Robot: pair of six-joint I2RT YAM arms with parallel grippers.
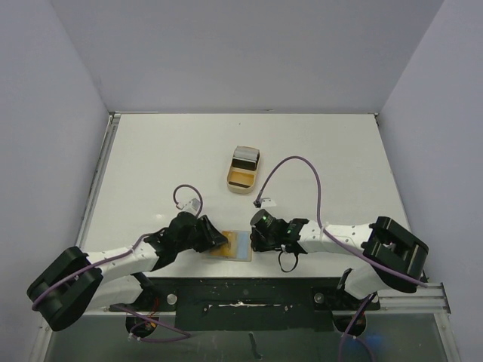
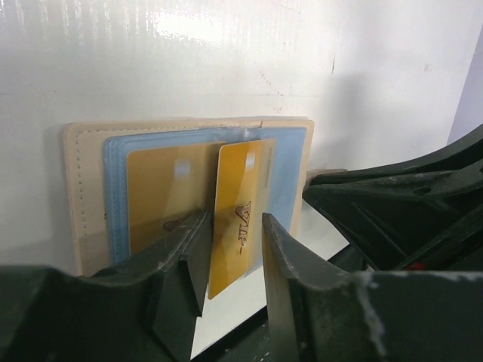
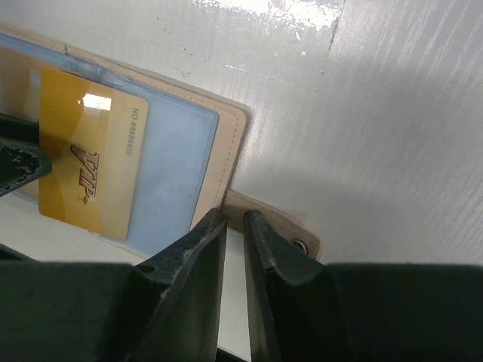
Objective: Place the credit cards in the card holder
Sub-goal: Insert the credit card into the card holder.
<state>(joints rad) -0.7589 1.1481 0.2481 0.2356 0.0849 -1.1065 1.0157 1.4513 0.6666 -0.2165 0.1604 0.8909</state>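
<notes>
The tan card holder (image 1: pixel 238 246) lies open near the table's front edge, showing its blue inner pockets (image 2: pixel 287 173). One gold credit card (image 2: pixel 162 192) sits in a left pocket. A second gold card (image 2: pixel 243 204) stands partly out of the middle pocket, between the fingers of my left gripper (image 2: pixel 234 220). Those jaws stand apart, with a gap beside the card. The right wrist view shows this card (image 3: pixel 87 170) too. My right gripper (image 3: pixel 235 215) is at the holder's strap tab (image 3: pixel 283 230), fingertips resting on it. A narrow slit shows between its jaws, which hold nothing.
A tan rounded tray (image 1: pixel 241 181) stands mid-table behind the holder, with grey-white cards (image 1: pixel 246 157) at its far end. Purple cables (image 1: pixel 302 162) arch over both arms. Both grippers (image 1: pixel 219 240) (image 1: pixel 255 240) flank the holder closely. Grey walls enclose the table.
</notes>
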